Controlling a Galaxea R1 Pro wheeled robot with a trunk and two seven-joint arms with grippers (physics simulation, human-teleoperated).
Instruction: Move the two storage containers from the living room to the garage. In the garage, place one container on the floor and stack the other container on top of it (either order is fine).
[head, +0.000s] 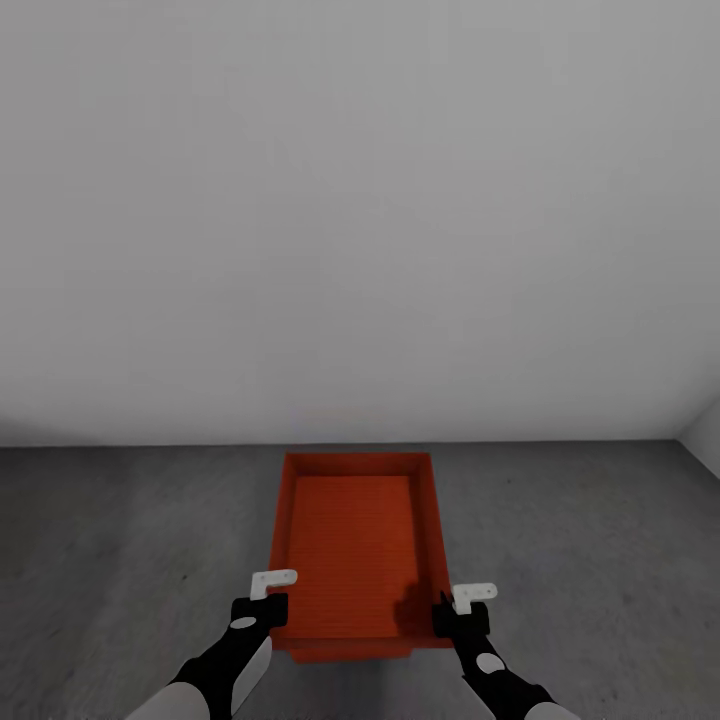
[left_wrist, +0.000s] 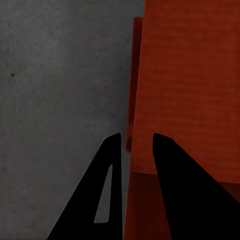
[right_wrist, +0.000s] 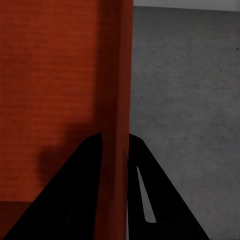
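Note:
One red-orange storage container (head: 352, 545) lies lengthwise in front of me over the dark grey concrete floor (head: 120, 560), open side up and with nothing in it. My left gripper (head: 270, 608) straddles its left wall near the close end, one finger inside and one outside. My right gripper (head: 456, 615) straddles the right wall the same way. The left wrist view has the black fingers (left_wrist: 112, 165) of the left gripper (left_wrist: 136, 142) on either side of the container (left_wrist: 190, 75) wall. In the right wrist view the right gripper (right_wrist: 114, 142) straddles the container (right_wrist: 50, 75) wall loosely.
A plain white wall (head: 360, 200) rises just beyond the container's far end. A second wall (head: 705, 435) meets it in a corner at the far right. Bare concrete stretches to both sides of the container.

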